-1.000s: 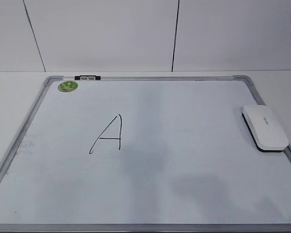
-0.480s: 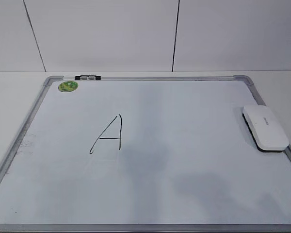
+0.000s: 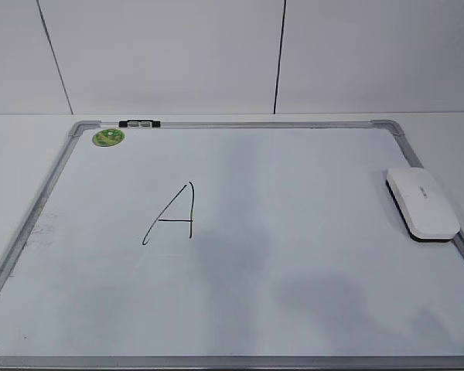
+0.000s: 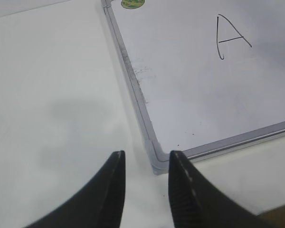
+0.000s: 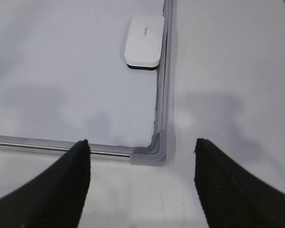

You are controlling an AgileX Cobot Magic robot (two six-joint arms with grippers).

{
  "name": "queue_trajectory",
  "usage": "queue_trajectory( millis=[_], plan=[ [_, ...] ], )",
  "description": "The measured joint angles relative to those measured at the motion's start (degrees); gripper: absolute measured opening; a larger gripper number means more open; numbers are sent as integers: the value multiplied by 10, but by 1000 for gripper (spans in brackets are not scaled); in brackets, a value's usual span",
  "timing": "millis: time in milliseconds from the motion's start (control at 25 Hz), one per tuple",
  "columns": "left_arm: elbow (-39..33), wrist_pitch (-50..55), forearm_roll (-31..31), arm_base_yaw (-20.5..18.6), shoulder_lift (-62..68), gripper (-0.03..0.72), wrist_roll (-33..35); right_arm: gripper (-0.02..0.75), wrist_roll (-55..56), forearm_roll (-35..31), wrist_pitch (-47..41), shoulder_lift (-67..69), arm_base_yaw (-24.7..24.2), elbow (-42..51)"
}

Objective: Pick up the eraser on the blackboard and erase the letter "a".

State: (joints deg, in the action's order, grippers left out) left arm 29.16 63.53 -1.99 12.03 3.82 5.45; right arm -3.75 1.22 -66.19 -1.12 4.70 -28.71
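Note:
The white eraser [image 3: 421,203] lies on the right edge of the blackboard [image 3: 294,247], a white board with a grey frame. It also shows in the right wrist view [image 5: 144,41]. A large capital "A" [image 3: 174,215] with a crossbar is drawn left of the board's middle, and it shows in the left wrist view [image 4: 230,35]. No small lowercase "a" shows. My left gripper [image 4: 147,154] is open and empty above the board's near left corner. My right gripper [image 5: 142,142] is wide open and empty above the near right corner. Neither gripper shows in the exterior view.
A green round magnet [image 3: 108,137] sits at the board's far left corner. A small black clip [image 3: 139,123] is on the far frame. White table surrounds the board [image 5: 228,71]. A white panelled wall stands behind.

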Motion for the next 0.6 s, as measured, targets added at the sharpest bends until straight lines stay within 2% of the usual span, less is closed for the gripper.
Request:
queue_trajectory(
  millis=[600],
  plan=[
    [0,0,0,0,0,235,0,522,0,0,0,0,0,0]
  ],
)
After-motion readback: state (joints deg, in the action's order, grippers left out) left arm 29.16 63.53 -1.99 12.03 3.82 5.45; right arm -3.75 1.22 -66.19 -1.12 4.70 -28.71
